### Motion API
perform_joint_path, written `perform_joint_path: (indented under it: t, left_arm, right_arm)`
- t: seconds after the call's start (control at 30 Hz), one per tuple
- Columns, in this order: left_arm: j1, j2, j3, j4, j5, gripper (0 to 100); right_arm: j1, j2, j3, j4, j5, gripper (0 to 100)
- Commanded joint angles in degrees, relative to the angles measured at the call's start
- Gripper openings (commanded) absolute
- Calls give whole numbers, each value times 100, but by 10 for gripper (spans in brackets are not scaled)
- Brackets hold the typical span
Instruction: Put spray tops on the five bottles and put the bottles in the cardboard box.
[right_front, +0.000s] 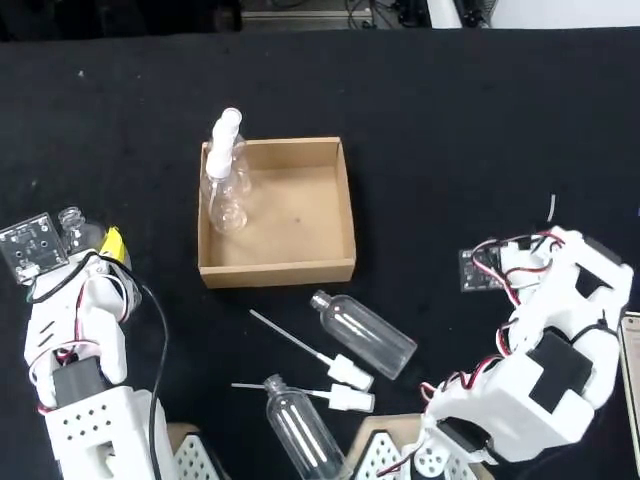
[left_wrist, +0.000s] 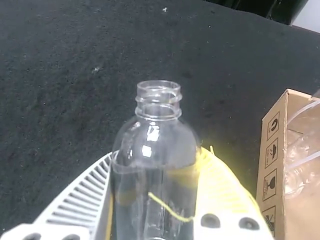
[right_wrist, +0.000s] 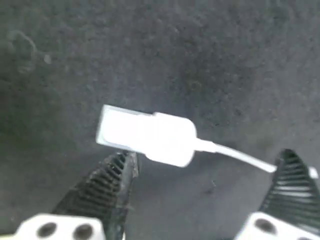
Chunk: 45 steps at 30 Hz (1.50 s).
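Observation:
My left gripper (left_wrist: 159, 156) is shut on a clear, uncapped bottle (left_wrist: 156, 115), held upright at the table's left (right_front: 75, 228). The right gripper (right_wrist: 206, 160) is open low over the cloth. A white spray top (right_wrist: 147, 134) lies between its fingers, untouched. The cardboard box (right_front: 278, 268) stands mid-table, and two capped bottles stand at its left wall. In front of the box lie two uncapped bottles (right_front: 365, 332) (right_front: 300, 425) and two spray tops (right_front: 345, 370) (right_front: 350, 398) with long tubes.
The right arm (right_front: 560, 330) is folded at the table's right side. A thin white tube (right_front: 551, 207) shows just beyond it. The box's side wall (left_wrist: 274, 165) stands well to the right of the held bottle. Black cloth covers the table.

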Motion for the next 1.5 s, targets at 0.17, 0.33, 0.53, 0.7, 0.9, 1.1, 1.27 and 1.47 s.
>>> perform_joint_path:
  t: [0.17, 0.33, 0.53, 0.7, 0.9, 1.1, 1.27, 1.47]
  left_arm:
    - [31, -123, -48, 0, 26, 40]
    - [31, -123, -48, 9, 26, 40]
    - [31, -123, -48, 18, 26, 40]
    - [31, -123, -31, 26, 26, 40]
    - [31, -123, 31, -18, 26, 40]
    - [31, -123, 31, -18, 26, 40]
    - [31, -123, 22, -18, 26, 40]
    - [31, -123, 13, -18, 26, 40]
  right_arm:
    - [-114, -259, 356, -141, -1908, 173]
    - [-211, -673, 92, -114, -5178, 174]
    - [-149, -1033, 48, 290, -7921, 174]
    - [-334, -927, -303, 1345, -7622, 246]
    - [-299, -664, -971, 1626, -4571, 325]
    - [-176, -426, -1156, 1644, -2787, 325]
    - [-185, 259, -1288, 1626, -2462, 283]
    - [-141, 857, -1842, 1670, -2453, 205]
